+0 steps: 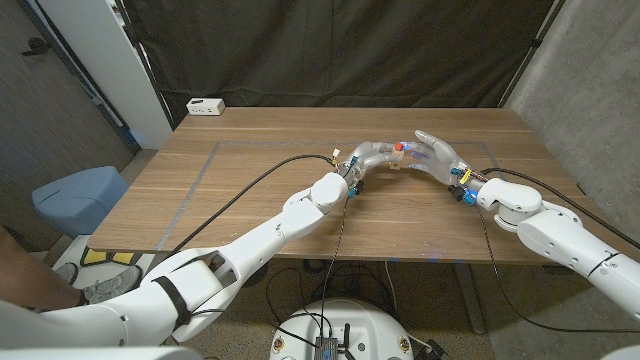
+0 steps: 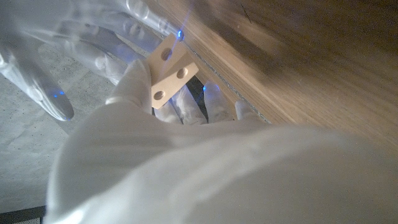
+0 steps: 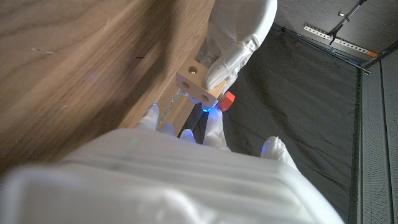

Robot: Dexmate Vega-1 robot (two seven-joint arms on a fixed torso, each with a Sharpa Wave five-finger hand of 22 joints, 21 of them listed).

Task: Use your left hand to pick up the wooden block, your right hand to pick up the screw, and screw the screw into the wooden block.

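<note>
Holding the wooden block (image 1: 402, 161) up above the middle of the bench (image 1: 250, 215), the left hand (image 1: 372, 158) had its fingers wrapped around it. The block had round holes in its sides. The right hand (image 1: 438, 157) was right next to it, on the right, touching the block with its fingertips. A small orange-red thing (image 3: 226, 100), which I think was the head of the screw, sat by the block at those fingertips. It looked pinched there, but I could not tell for sure.

To do this step well, the left hand should keep the block very still. The right hand should line the screw straight with a hole, push gently, and turn slowly so it does not slip or tip.
</note>
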